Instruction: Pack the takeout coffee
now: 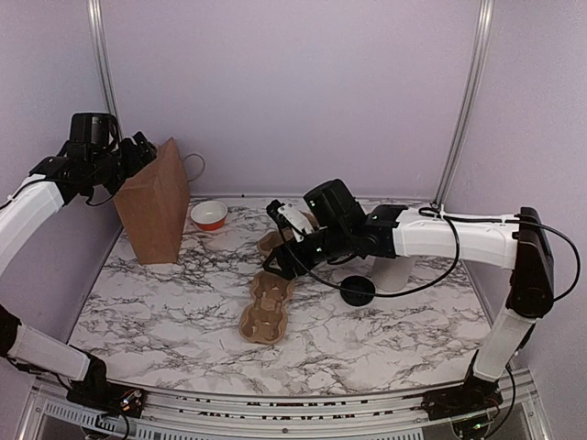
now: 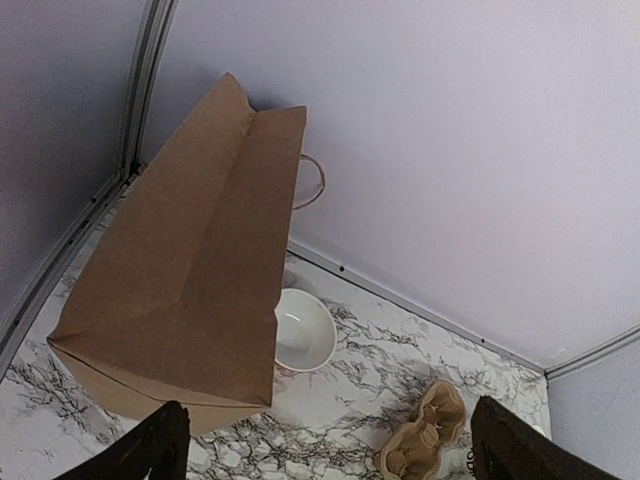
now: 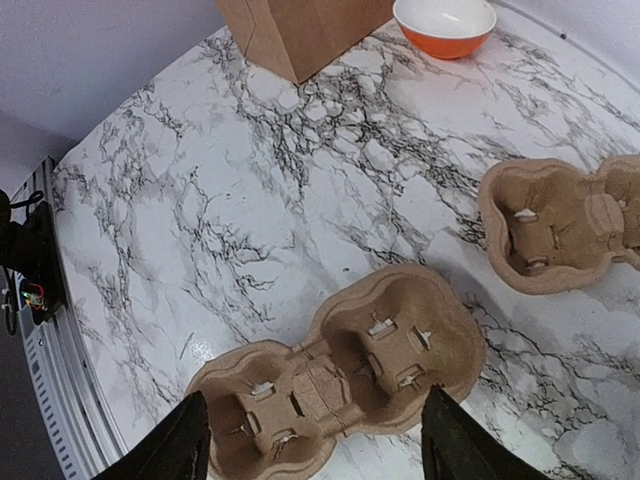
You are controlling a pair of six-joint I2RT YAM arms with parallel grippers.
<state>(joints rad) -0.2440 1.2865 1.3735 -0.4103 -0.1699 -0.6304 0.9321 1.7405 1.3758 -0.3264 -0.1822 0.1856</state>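
Note:
A round black lid [image 1: 358, 291] lies flat on the marble table [image 1: 165, 312], right of centre. A white paper cup [image 1: 396, 272] stands just behind it, partly hidden by my right forearm; no lettering shows. My right gripper [image 1: 278, 259] is open and empty. It hovers over a brown two-cup cardboard carrier [image 1: 266, 309], which sits between its fingertips in the right wrist view [image 3: 340, 375]. My left gripper [image 1: 145, 151] is open and empty, high at the top edge of the upright brown paper bag [image 1: 154, 203]. The bag fills the left of the left wrist view [image 2: 190, 280].
A second cardboard carrier [image 1: 273, 241] lies behind the first; it also shows in the right wrist view [image 3: 560, 225] and the left wrist view [image 2: 425, 440]. An orange bowl with a white inside [image 1: 209, 215] sits beside the bag, near the back wall.

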